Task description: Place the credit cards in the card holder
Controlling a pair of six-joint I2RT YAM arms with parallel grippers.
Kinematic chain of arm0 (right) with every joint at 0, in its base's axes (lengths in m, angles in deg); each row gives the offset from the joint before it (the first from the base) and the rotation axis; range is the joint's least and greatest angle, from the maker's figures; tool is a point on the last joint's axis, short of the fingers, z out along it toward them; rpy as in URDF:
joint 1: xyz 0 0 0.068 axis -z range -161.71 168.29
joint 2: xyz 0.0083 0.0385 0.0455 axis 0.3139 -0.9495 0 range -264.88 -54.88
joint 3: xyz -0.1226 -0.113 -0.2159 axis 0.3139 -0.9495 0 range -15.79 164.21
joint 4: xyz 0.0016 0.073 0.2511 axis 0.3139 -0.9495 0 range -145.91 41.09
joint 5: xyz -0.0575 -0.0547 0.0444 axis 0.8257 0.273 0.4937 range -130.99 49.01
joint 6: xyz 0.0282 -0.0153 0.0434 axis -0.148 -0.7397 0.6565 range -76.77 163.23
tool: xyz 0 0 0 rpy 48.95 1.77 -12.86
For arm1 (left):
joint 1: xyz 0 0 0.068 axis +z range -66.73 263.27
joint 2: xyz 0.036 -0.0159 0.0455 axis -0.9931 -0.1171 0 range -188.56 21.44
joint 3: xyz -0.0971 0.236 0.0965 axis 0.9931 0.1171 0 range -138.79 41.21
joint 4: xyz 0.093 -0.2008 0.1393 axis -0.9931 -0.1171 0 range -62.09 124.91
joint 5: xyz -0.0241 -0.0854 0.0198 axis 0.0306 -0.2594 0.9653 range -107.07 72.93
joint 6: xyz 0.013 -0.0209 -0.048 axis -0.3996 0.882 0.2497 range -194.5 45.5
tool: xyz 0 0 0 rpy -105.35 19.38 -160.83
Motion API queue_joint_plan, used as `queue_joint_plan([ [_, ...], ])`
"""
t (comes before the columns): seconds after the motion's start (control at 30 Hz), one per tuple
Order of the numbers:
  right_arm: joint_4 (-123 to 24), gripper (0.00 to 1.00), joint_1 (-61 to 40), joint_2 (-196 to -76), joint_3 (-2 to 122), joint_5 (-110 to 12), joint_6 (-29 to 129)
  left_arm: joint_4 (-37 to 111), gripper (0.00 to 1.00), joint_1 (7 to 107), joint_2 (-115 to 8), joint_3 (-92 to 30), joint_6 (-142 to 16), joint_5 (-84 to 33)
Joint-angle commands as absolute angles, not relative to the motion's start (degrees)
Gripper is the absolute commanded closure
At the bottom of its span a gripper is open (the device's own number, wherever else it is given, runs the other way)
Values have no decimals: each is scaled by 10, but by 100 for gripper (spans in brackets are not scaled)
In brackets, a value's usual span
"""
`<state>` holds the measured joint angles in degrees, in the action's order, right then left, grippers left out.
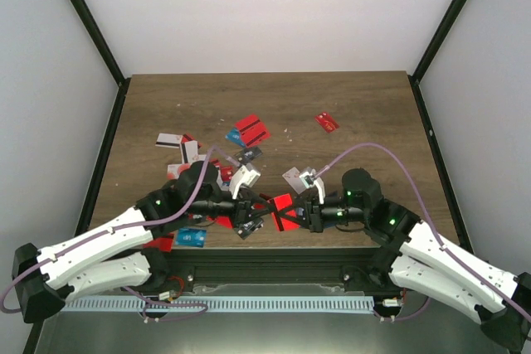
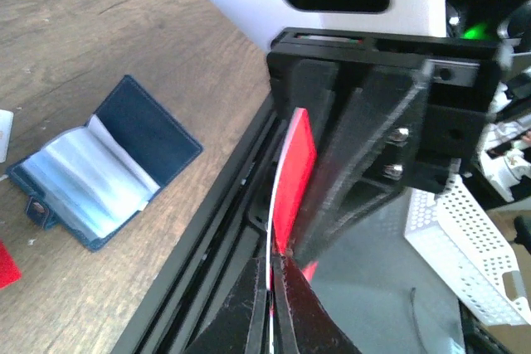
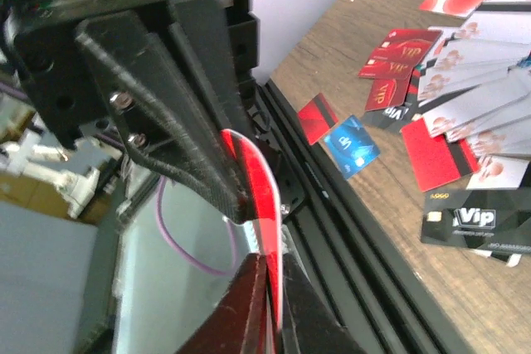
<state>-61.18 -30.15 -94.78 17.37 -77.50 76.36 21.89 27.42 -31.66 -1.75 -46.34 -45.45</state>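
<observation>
Pinched between your left gripper (image 2: 272, 292) and right gripper (image 3: 270, 288), both clamped on it, a thin glossy red card (image 2: 294, 172) bows. Your navy card holder (image 2: 108, 163) lies open on the wood-grain table (image 2: 124, 22).

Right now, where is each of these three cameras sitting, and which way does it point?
Top external: above and behind the arms, looking down on the table; both arms show, left gripper facing right gripper at the near edge.
Left wrist: on the left wrist, looking past its own fingers at the right gripper; open card holder at left.
Right wrist: on the right wrist, looking past its own fingers at the left gripper; credit cards at right.
Shared: both wrist views show one red card pinched by both grippers.
</observation>
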Motion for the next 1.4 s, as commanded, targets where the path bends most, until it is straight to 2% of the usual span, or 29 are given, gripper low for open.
queue_joint_plan([
  [0.0,-603,99,-299,-945,192,-783,767,223,96,277,-326,-31,-475,-449],
  [0.07,-616,99,-298,-944,197,-771,764,222,95,277,-331,-33,-475,-438],
  [0.2,-670,99,-296,-954,217,-692,762,210,72,277,-351,-38,-479,-382],
  [0.23,-688,99,-295,-961,224,-664,763,207,59,277,-358,-39,-480,-360],
  [0.27,-708,99,-292,-969,230,-641,766,204,39,278,-368,-40,-481,-328],
  [0.33,-739,99,-276,-985,239,-606,773,204,7,283,-390,-39,-489,-294],
  [0.37,-753,99,-262,-992,242,-598,776,209,1,285,-406,-39,-493,-280],
  [0.53,-813,99,-192,-1013,241,-568,794,210,0,288,-528,-79,-494,-240],
  [0.67,-870,99,-179,-1019,256,-475,807,209,0,288,-613,-108,-463,-224],
  [0.8,-888,99,-176,-1015,262,-441,823,192,1,283,-679,-145,-426,-215],
  [1.0,-897,99,-176,-1008,261,-417,842,185,16,268,-740,-176,-397,-210],
  [1.1,-899,99,-176,-1002,263,-413,843,185,29,262,-762,-184,-391,-216],
  [1.37,-900,99,-176,-1003,261,-418,845,187,55,252,-817,-205,-385,-230],
])
